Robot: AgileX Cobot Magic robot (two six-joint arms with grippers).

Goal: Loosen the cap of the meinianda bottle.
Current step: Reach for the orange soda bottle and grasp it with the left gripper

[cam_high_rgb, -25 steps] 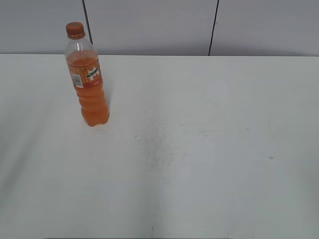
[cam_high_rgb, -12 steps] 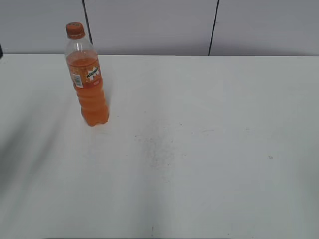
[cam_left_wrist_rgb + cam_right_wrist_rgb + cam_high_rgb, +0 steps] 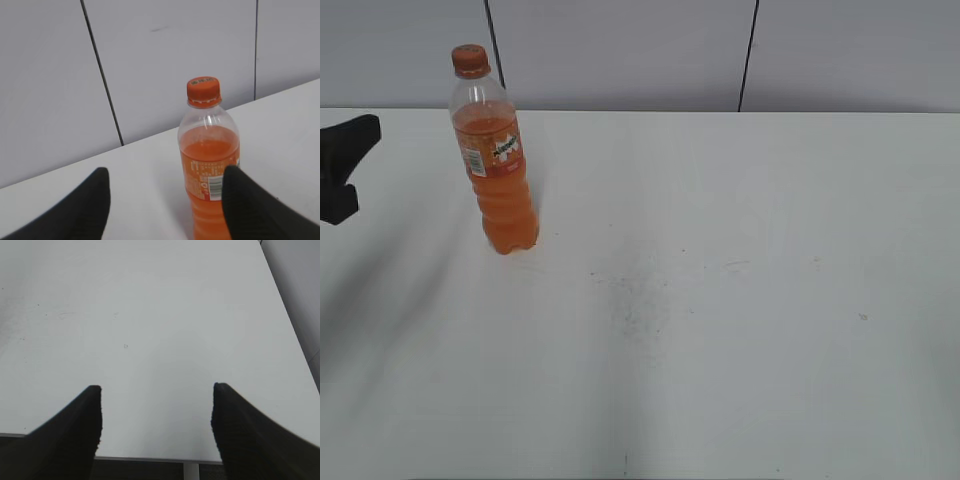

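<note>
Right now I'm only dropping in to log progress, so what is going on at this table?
The meinianda bottle stands upright on the white table, its orange cap on and nothing touching it. The left gripper is at the table's left edge with its jaws open, facing the bottle and short of it. The right gripper hangs open over bare table, far from the bottle. Neither holds anything.

— Where is the meinianda bottle (image 3: 498,165)?
— Upright at the counter's (image 3: 720,300) far left, clear plastic, orange drink inside.
— And the cap (image 3: 470,60)?
— Orange, ribbed, seated on the neck.
</note>
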